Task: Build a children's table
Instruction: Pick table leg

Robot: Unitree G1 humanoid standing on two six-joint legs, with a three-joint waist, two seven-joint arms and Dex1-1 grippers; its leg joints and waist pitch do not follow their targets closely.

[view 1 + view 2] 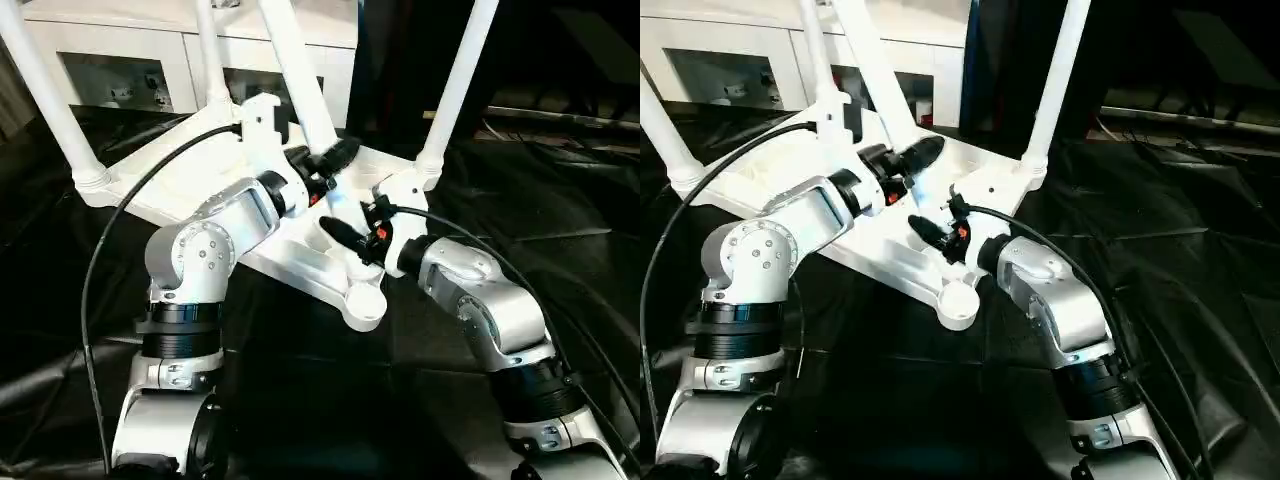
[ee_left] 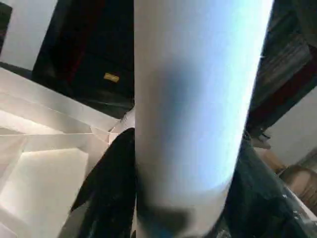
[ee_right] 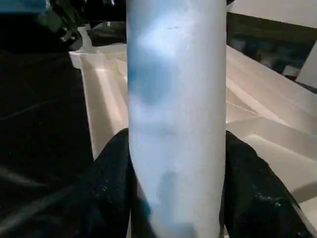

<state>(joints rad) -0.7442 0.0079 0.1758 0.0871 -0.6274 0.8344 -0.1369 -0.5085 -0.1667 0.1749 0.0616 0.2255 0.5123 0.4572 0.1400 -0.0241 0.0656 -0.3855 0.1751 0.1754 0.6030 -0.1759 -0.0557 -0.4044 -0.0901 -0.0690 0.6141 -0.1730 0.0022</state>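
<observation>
Black sheeting [image 1: 560, 200] covers the floor, creased and glossy, and behind it stands a white cabinet [image 1: 150, 60] with glass doors, its top cut off by the frame. On the sheeting lies the tabletop [image 1: 770, 170], upside down with its ribbed underside facing up; much of its middle is hidden behind the robot's forearms. Three legs stand upright in the corner sockets: one at the far left [image 1: 45, 95], one at the back [image 1: 212, 55] and one at the far right [image 1: 455, 85], all cut off by the picture's upper edge. The near corner socket [image 1: 364, 300] is empty. A fourth leg [image 1: 300, 80] leans over the middle of the tabletop, and its lower end is just below the right gripper, close to the near corner. The left gripper [image 1: 330, 160] is clamped on this leg, one black finger [image 2: 106, 188] pressed against each side. The right gripper [image 1: 345, 238] grips the same leg lower down, its fingers [image 3: 106, 188] closed around the tube. Black cables [image 1: 105, 250] loop from both wrists.
</observation>
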